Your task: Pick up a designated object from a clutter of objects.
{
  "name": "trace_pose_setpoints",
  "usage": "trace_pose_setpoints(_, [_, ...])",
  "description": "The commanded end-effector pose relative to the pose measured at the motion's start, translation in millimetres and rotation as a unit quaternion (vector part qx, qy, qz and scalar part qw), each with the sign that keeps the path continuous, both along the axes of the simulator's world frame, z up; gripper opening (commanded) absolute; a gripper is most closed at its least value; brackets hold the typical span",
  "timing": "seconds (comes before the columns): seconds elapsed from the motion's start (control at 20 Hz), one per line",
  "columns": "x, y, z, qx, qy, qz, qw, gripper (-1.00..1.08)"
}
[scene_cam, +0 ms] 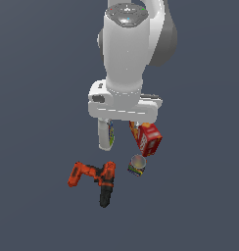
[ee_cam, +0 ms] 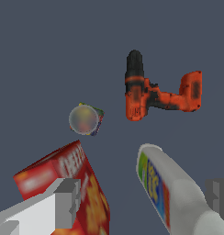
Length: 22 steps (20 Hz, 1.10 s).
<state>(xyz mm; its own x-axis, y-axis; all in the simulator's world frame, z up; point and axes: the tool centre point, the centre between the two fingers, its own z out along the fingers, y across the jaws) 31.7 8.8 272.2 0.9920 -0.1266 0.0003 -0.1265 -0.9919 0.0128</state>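
The small can (scene_cam: 137,165) has a silvery-grey top and a dark label with green and yellow marks; it stands upright on the floor and also shows in the wrist view (ee_cam: 85,120). Around it lie a white bottle (scene_cam: 106,135), a red-and-yellow box (scene_cam: 149,139) and an orange-and-black power drill (scene_cam: 95,179). My gripper (ee_cam: 141,197) is open and empty, held low among the clutter. Its grey fingers (ee_cam: 65,202) frame the bottle (ee_cam: 171,193) and the box (ee_cam: 63,176) in the wrist view. The can is apart from the gripper, beyond the box.
The drill (ee_cam: 153,94) lies on its side past the bottle, to the exterior view's left of the can. The arm's white hand (scene_cam: 124,105) hides the upper ends of the bottle and the box in the exterior view. The floor is plain dark grey.
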Motion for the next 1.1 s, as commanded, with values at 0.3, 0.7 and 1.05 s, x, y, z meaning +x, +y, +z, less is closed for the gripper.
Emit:
trace_pose_setpoints(0.3, [31, 32, -70, 0.003, -0.001, -0.080, 0.9968, 1.00])
trace_pose_setpoints(0.7, [47, 58, -129, 0.005, -0.002, -0.143, 0.9897, 1.00])
trace_pose_setpoints(1.05, [51, 71, -158, 0.006, -0.002, -0.172, 0.9851, 1.00])
